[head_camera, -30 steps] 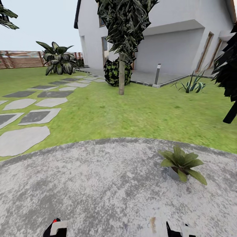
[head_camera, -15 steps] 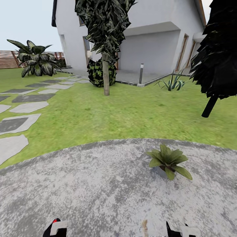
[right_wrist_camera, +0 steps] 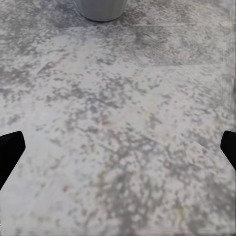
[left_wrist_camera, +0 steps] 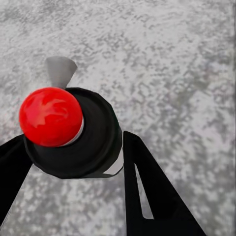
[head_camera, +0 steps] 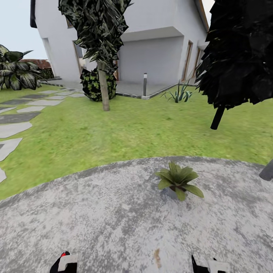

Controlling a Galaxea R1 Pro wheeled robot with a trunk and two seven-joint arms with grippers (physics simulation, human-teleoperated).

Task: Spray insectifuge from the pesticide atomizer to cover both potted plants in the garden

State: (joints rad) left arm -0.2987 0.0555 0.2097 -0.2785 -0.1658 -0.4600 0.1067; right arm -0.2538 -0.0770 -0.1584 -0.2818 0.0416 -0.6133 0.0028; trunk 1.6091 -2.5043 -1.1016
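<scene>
One potted plant [head_camera: 177, 182], a low green rosette in a small grey pot, stands on the round grey stone patio [head_camera: 113, 220] ahead and slightly right of me. Its grey pot [right_wrist_camera: 101, 9] shows beyond my right gripper [right_wrist_camera: 118, 147], which is open over bare stone, fingers wide apart. My left gripper [left_wrist_camera: 73, 162] is shut on the pesticide atomizer [left_wrist_camera: 73, 132], seen from above as a dark round body with a red knob and a grey nozzle. Both grippers sit low at the picture's bottom edge, the left gripper [head_camera: 63, 263] and the right gripper [head_camera: 206, 265].
Lawn lies beyond the patio. A tree trunk [head_camera: 103, 91] and dark bush stand ahead left, a black tree trunk [head_camera: 217, 117] ahead right. Stepping stones [head_camera: 11, 129] run off left. A bollard [head_camera: 145, 84], an agave [head_camera: 178, 94] and the white house stand behind.
The camera has turned right, so the whole scene slid left. The potted plant now sits nearer the picture's middle. Both grippers keep their places in the picture.
</scene>
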